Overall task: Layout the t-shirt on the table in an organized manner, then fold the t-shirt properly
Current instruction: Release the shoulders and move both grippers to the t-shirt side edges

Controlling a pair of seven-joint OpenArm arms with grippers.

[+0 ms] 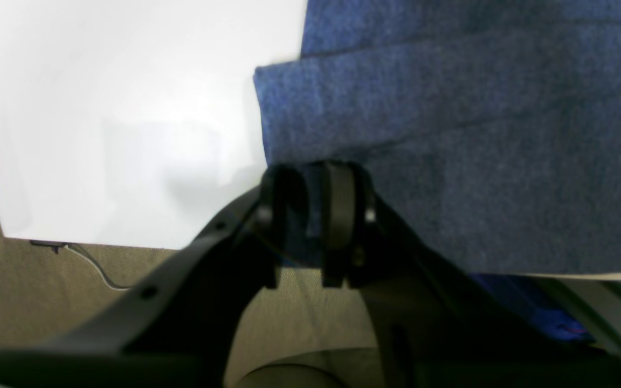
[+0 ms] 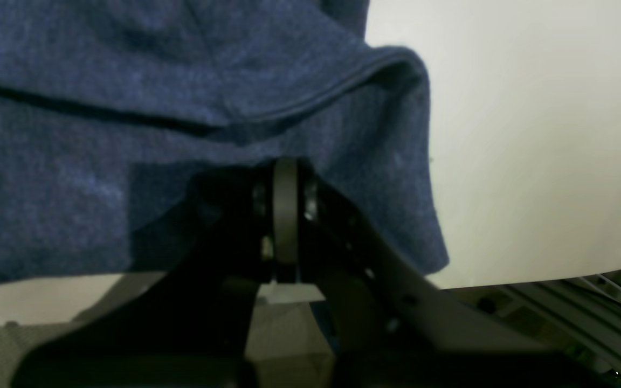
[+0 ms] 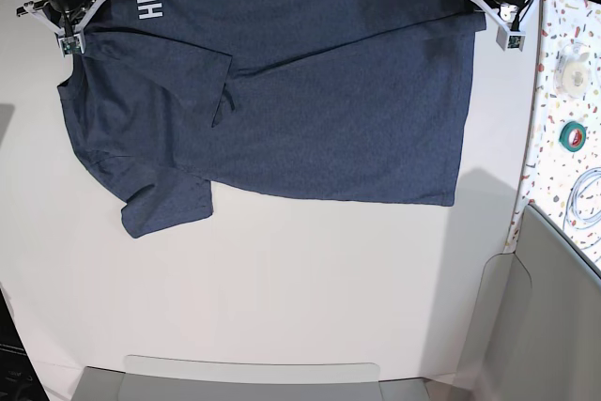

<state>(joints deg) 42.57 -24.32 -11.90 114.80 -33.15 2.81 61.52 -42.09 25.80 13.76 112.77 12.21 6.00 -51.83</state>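
Both hands pinch the t-shirt (image 3: 310, 91) at the tabletop's (image 3: 300, 279) far edge — left hand (image 1: 316, 215), right hand (image 2: 284, 215).

Base view, clock dirs from table (image 3: 310, 279) centre. 4 to 7 o'clock via 6: bare white top, free passage. 8 to 3 o'clock: shirt (image 3: 310, 110) lies spread, blocks access to the surface. Both arms sit at the far edge, left gripper (image 1: 316, 215) at 1 o'clock, right gripper (image 2: 284, 215) at 11. 3 o'clock: speckled strip (image 3: 563, 138) w/ tape roll (image 3: 574, 134) and cable (image 3: 582, 196).
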